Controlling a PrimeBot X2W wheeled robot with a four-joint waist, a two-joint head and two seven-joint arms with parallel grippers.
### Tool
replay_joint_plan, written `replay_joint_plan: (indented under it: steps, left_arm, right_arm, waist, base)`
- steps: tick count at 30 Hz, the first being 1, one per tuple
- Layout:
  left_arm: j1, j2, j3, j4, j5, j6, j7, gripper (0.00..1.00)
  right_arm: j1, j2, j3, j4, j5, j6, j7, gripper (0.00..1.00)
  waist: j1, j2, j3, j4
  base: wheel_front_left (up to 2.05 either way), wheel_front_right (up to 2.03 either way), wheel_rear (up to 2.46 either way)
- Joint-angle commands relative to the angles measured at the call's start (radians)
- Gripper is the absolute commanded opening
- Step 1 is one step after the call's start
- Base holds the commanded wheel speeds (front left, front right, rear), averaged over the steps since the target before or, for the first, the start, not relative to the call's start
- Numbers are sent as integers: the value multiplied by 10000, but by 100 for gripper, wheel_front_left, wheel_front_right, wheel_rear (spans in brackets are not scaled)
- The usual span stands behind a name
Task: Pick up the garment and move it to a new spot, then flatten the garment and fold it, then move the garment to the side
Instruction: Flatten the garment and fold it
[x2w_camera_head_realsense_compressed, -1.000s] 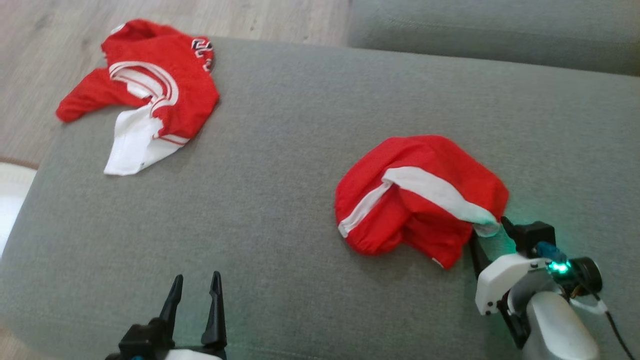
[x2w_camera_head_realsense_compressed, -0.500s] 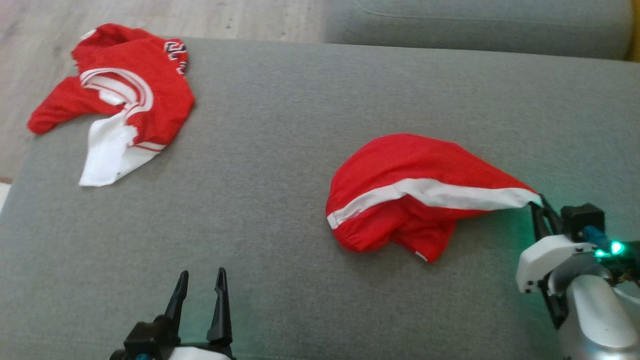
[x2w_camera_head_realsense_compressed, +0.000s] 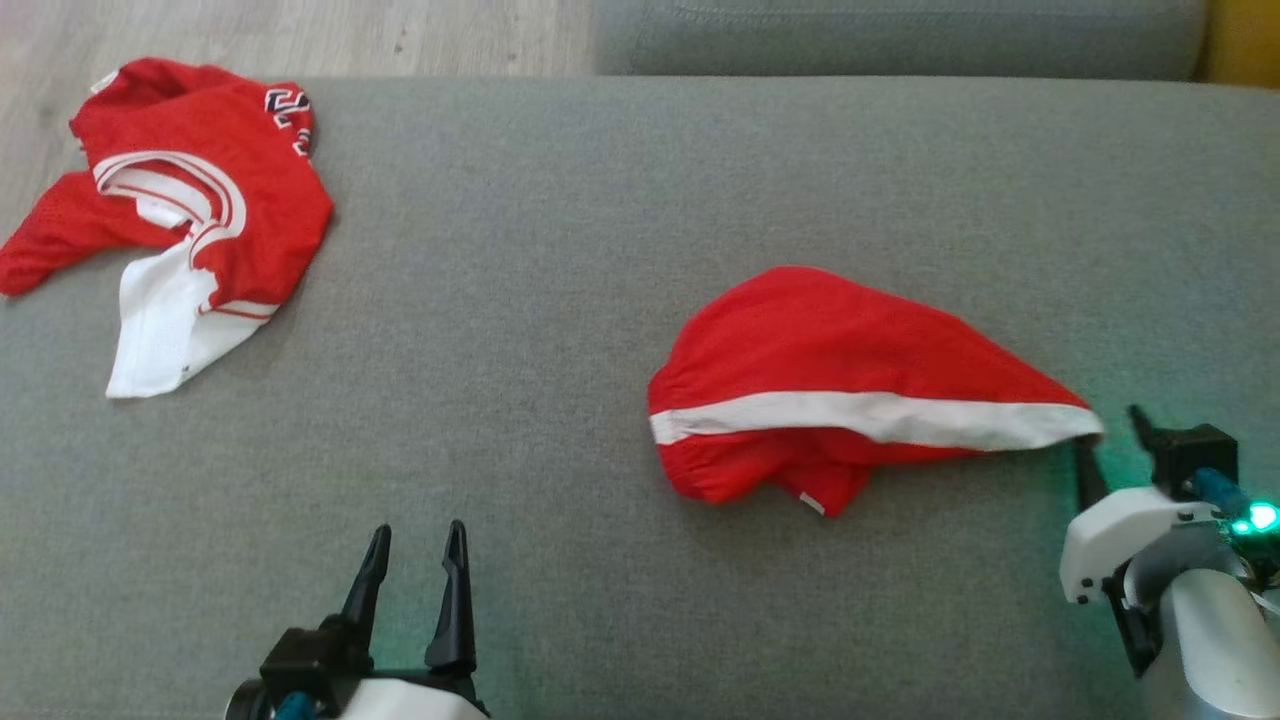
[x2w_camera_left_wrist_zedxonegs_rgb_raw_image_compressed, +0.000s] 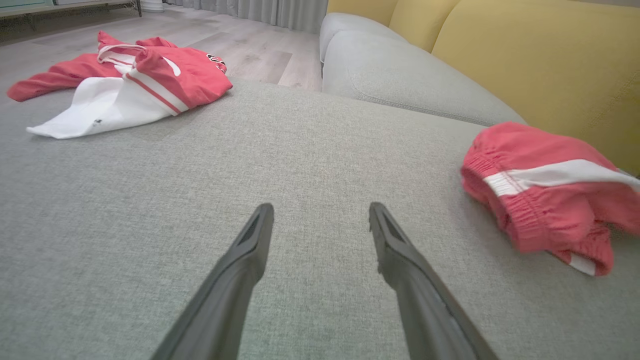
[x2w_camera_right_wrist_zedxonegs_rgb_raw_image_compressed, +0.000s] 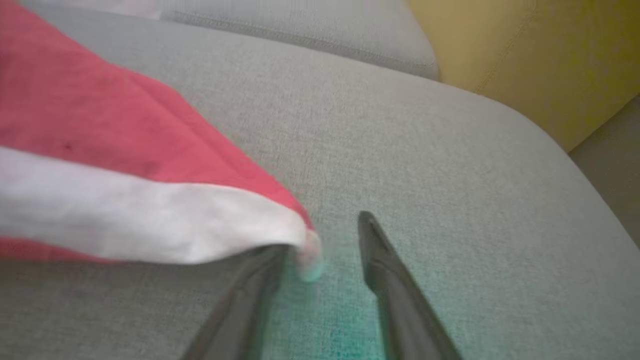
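The garment, red shorts (x2w_camera_head_realsense_compressed: 830, 350) with a white side stripe, lies on the grey cushion (x2w_camera_head_realsense_compressed: 560, 250), drawn out to a point at the right. My right gripper (x2w_camera_head_realsense_compressed: 1108, 430) is at that point with its jaws apart. In the right wrist view the shorts' white-striped corner (x2w_camera_right_wrist_zedxonegs_rgb_raw_image_compressed: 240, 230) drapes over the tip of the right gripper's (x2w_camera_right_wrist_zedxonegs_rgb_raw_image_compressed: 325, 235) left finger, and the other finger stands free. My left gripper (x2w_camera_head_realsense_compressed: 418, 528) is open near the front edge, well left of the shorts (x2w_camera_left_wrist_zedxonegs_rgb_raw_image_compressed: 545, 190), nothing between the fingers (x2w_camera_left_wrist_zedxonegs_rgb_raw_image_compressed: 400, 250).
A second red and white garment, a jersey (x2w_camera_head_realsense_compressed: 190, 220), lies crumpled at the cushion's far left corner. A grey seat cushion (x2w_camera_left_wrist_zedxonegs_rgb_raw_image_compressed: 400, 80) and a yellow backrest (x2w_camera_left_wrist_zedxonegs_rgb_raw_image_compressed: 525, 55) rise behind. Wooden floor (x2w_camera_head_realsense_compressed: 300, 35) lies beyond the far left edge.
My right gripper shut on the shorts' corner, pulled it rightward so the cloth stretched out, then parted its jaws. The head camera has turned right. The left gripper moved a little.
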Motion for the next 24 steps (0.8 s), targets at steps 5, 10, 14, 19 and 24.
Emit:
replay_joint_plan:
  steps: [5, 10, 14, 19, 24]
  left_arm:
    - [-309, 23, 319, -209, 138, -1, -146, 100]
    - [-220, 95, 332, -246, 132, 19, -151, 100]
    - [-81, 149, 313, -338, 98, 48, -122, 100]
    - [45, 186, 268, -454, 56, 91, -47, 100]
    - [176, 232, 300, -500, -36, 130, -24, 100]
  right_arm:
    - [444, 157, 125, -717, 346, 75, -320, 100]
    - [1173, 310, 95, -1466, 584, 75, -373, 100]
    - [1733, 466, 82, -2312, 763, 75, -327, 100]
    - [2245, 712, 330, -3460, 1118, 75, -225, 100]
    - [2669, 792, 838, -4216, 1701, 75, -211, 100]
  waist:
    - [0, 0, -438, -126]
    - [0, 0, -996, -250]
    - [0, 0, -1404, -347]
    - [0, 0, -1710, -436]
    - [0, 0, -1870, -470]
  base:
    - [0, 0, 0]
    - [0, 0, 0]
    - [0, 0, 0]
    - [0, 0, 0]
    - [0, 0, 0]
